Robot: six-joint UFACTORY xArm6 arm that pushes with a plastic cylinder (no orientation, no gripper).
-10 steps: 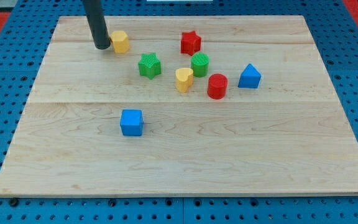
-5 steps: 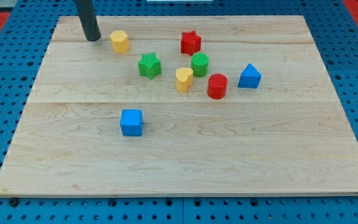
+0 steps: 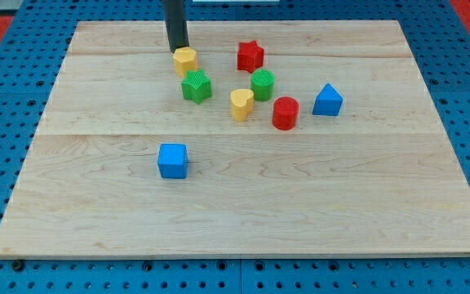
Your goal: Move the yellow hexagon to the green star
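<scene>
camera view, mid-task: caught my tip (image 3: 177, 47) set just above the yellow hexagon (image 3: 185, 60), on its upper-left side, close enough to look like contact, though could not confirm that from this angle. carried no fingers on this rig, only the bare dark rod, so had nothing to report as clenched, released or grasping.

found the yellow hexagon just above the green star (image 3: 196, 85), toward the view's top, edges near or touching; could not tell which. judged the task close to done.

left the neighbours bunched to the view's right on the wooden counter (image 3: 300, 204): red star (image 3: 250, 55) beside the hexagon but apart, green cylinder (image 3: 262, 84), yellow heart (image 3: 241, 104) just down-right of the green star, red cylinder (image 3: 285, 113), and a blue block (image 3: 327, 100) of unclear shape. kept the blue cube (image 3: 172, 160) well apart, toward the view's bottom.

saw the main hazard in overshoot: if driven further down-view, would likely shove the green star along instead of simply meeting it. saw a second in the off-centre contact: pressed from the upper left, could spin the hexagon or send it glancing off the star's point toward the yellow heart, and so disturb the cluster. called for a short, slow, centred finish, or none.
</scene>
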